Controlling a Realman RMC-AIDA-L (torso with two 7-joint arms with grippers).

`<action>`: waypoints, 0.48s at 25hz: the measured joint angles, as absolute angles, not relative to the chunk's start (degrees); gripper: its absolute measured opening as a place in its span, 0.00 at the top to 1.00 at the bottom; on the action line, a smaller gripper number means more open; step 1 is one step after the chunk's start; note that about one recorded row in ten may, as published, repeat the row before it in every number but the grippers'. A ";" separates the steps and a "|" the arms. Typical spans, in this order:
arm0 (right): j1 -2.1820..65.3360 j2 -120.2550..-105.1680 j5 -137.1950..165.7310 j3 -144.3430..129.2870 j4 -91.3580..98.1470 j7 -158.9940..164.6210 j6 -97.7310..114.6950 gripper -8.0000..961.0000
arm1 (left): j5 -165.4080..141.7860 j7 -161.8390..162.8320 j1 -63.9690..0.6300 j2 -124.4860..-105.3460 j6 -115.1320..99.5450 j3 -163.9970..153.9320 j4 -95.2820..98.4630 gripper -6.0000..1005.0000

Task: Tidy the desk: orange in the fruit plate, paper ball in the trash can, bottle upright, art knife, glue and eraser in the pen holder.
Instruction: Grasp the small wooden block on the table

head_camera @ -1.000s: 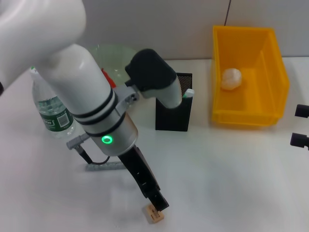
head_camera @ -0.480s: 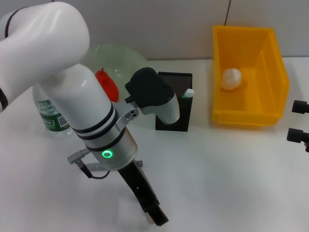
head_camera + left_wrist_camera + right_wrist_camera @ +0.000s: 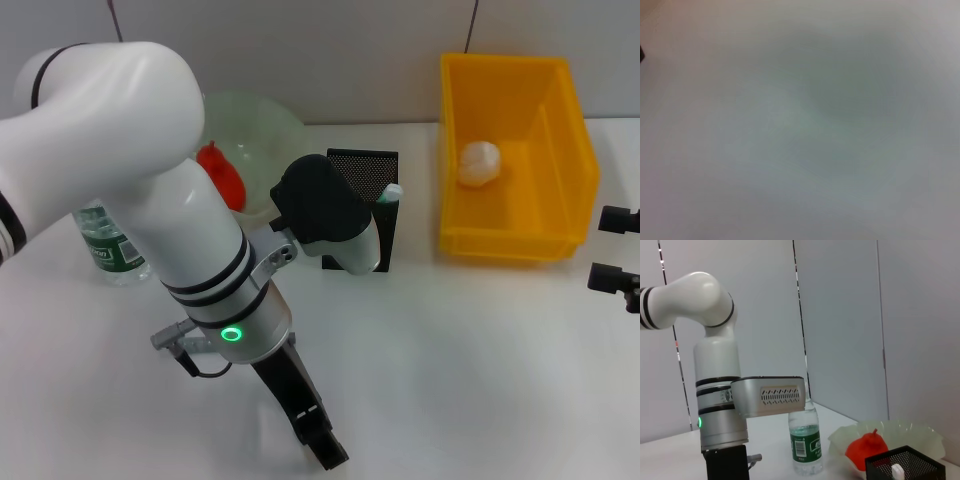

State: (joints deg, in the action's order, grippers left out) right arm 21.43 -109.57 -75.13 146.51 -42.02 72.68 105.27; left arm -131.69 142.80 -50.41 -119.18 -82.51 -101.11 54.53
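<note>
Left claw (image 3: 325,452) hung low over our white table (image 3: 480,360), grip unreadable; right claw (image 3: 612,250) parked, apparently open. Bottle (image 3: 108,247) stood upright, axis vertical.

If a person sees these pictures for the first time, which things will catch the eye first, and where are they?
The big white left arm fills the left half of the head view, its left gripper reaching down to the near edge of the white desk. Next comes the bright yellow trash can at the right rear, with the paper ball inside. The red fruit sits in the pale green fruit plate behind the arm.
</note>
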 joint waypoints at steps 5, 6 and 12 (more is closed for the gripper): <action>21.55 -109.95 -75.15 146.51 -41.98 72.67 105.07 0.22 | -131.86 142.41 -49.68 -119.18 -81.96 -101.24 55.49 0.26; 21.63 -109.95 -75.15 146.51 -41.98 72.76 105.05 0.22 | -131.86 142.41 -49.68 -119.18 -81.96 -101.24 55.49 0.26; 21.79 -110.02 -75.16 146.51 -42.00 72.96 105.02 0.22 | -131.95 141.62 -49.36 -119.18 -82.00 -101.48 55.67 0.26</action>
State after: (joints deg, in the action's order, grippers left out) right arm 21.79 -110.02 -75.16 146.51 -42.00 72.96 105.02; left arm -131.95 141.62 -49.36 -119.18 -82.00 -101.48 55.67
